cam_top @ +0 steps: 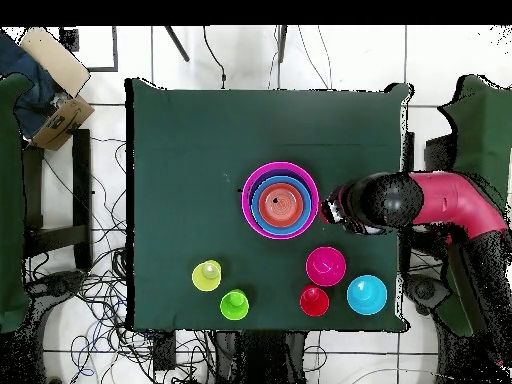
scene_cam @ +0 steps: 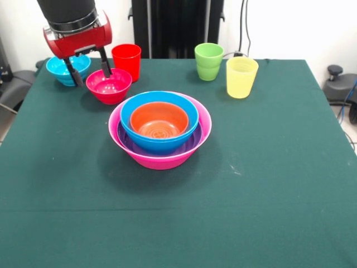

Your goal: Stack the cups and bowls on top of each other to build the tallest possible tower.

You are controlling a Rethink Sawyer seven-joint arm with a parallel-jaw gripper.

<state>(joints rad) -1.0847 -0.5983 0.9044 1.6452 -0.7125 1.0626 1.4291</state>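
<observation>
The tower (scene_cam: 159,146) is a pink bowl holding a purple bowl (scene_cam: 127,142), a blue bowl (scene_cam: 159,138) and an orange bowl (scene_cam: 159,120), at the table's middle. My gripper (scene_cam: 90,74) is open and empty at the left. The fingers are in the air beside the tower. The red cup (scene_cam: 127,60), green cup (scene_cam: 208,61) and yellow cup (scene_cam: 241,78) stand upright along the far side. In the overhead view the arm (cam_top: 410,200) hides the fingers.
The green table (scene_cam: 251,184) has open cloth in its near half and right side. In the overhead view the tower (cam_top: 281,201) is central. The magenta-red bowl (cam_top: 326,266), cyan bowl (cam_top: 367,294) and the cups lie along the bottom edge.
</observation>
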